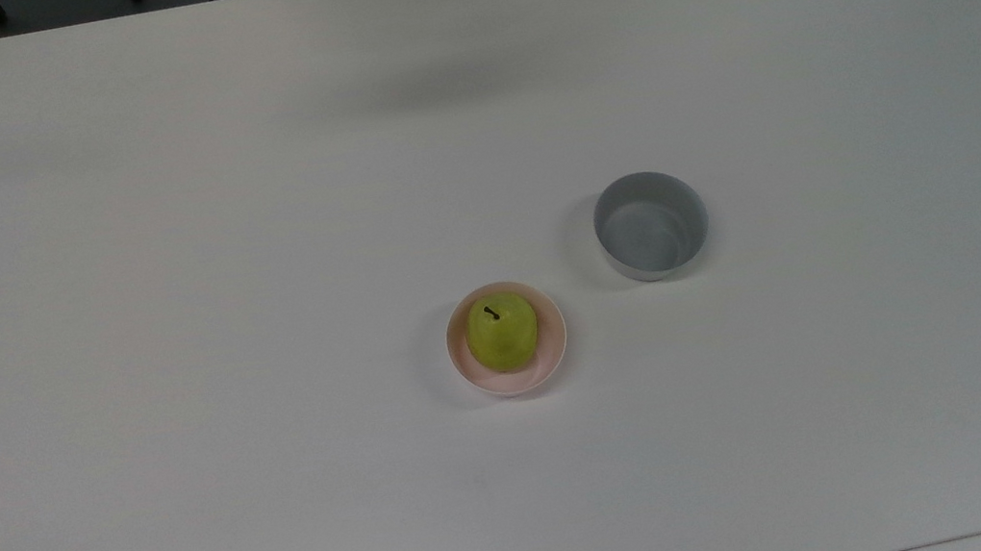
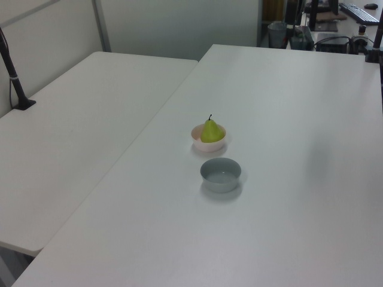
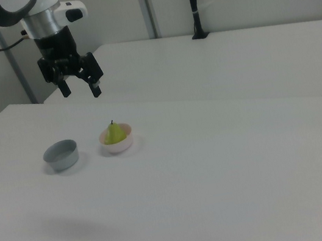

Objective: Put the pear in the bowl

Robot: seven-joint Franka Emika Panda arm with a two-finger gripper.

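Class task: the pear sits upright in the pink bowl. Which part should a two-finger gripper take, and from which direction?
Grip the pear around its wide body above the rim of the pink bowl, coming straight down. It stands stem-up, so the rounded sides are free from above, while the rim probably blocks a side approach. The thin stem gives no hold.
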